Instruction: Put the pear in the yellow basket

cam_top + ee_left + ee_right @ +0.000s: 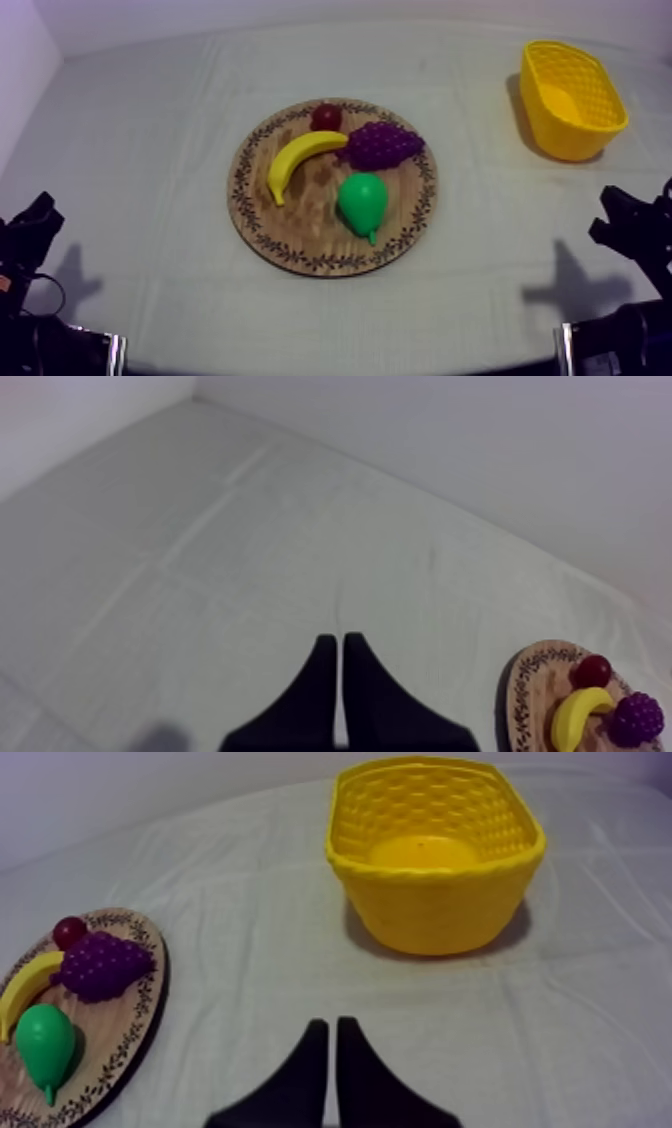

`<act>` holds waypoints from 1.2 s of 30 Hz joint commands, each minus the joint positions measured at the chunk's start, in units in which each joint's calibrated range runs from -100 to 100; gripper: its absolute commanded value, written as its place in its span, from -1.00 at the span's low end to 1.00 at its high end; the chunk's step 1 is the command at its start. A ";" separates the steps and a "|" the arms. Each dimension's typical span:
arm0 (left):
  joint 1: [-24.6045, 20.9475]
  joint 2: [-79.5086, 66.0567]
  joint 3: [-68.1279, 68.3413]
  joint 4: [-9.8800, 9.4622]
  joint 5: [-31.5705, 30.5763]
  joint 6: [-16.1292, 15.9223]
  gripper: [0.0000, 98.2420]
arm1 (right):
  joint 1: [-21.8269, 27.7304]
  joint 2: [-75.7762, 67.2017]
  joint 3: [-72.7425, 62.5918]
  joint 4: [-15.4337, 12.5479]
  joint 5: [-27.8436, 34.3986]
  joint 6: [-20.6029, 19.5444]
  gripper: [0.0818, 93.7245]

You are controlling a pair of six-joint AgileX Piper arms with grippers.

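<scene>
A green pear [362, 202] lies on the round wooden board [262, 212] at mid-table, stem toward the front; it also shows beside the grapes as the pear [44, 1043] on the board [135, 1022]. The yellow basket [571, 98] stands empty at the far right, seen close as the basket [437, 852]. My left gripper [38, 218] rests low at the left edge, far from the board; its fingers [338, 651] lie together as a wedge, shut on nothing. My right gripper [618, 212] rests low at the right, fingers [331, 1032] shut, in front of the basket.
On the board also lie a yellow banana [298, 160], purple grapes [381, 145] and a small red fruit [326, 117]. The board's edge [522, 688] with banana, grapes and red fruit shows off to the side of my left gripper. Grey-white cloth covers the table.
</scene>
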 commanded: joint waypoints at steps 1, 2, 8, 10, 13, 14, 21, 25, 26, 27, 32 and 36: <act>0.00 0.02 0.04 0.01 0.02 -0.01 -1.00 | 0.04 0.04 0.01 -0.05 -0.08 0.04 -1.00; 0.00 0.02 0.04 0.01 0.02 -0.01 -1.00 | 0.04 0.04 0.01 -0.05 -0.08 0.06 -1.00; 0.00 0.02 0.04 0.01 0.02 -0.01 -1.00 | -0.14 0.04 0.01 -0.05 -0.08 1.03 -0.99; 0.00 0.02 0.04 0.01 0.02 -0.01 -1.00 | -0.47 0.04 0.01 -0.05 -0.08 1.18 -0.99; 0.00 0.02 0.04 0.01 0.02 -0.01 -1.00 | -0.94 0.04 0.01 -0.05 -0.08 0.98 -0.99; 0.00 0.02 0.04 0.01 0.02 -0.01 -1.00 | -1.08 0.04 0.01 -0.05 -0.03 0.74 -0.99; 0.00 0.02 0.04 0.01 0.02 0.02 -1.00 | -2.61 0.04 -0.46 -0.12 1.25 -0.63 -1.00; 0.00 0.02 0.04 0.01 0.02 0.00 -1.00 | -2.81 0.04 -0.78 0.38 1.52 -0.76 -1.00; 0.00 0.02 0.04 0.01 0.02 0.00 -1.00 | -2.83 0.04 -1.01 0.63 1.67 -0.83 -1.00; 0.00 0.02 0.04 0.01 0.02 0.00 -1.00 | -2.84 0.04 -1.34 0.94 1.85 -0.93 -1.00; 0.00 0.02 0.04 0.01 0.02 0.00 -1.00 | -3.12 0.04 -3.58 2.51 3.15 -1.73 -1.00; 0.00 0.02 0.04 0.01 0.02 -0.01 -1.00 | -3.94 -0.01 -6.64 3.82 5.19 -2.64 -1.00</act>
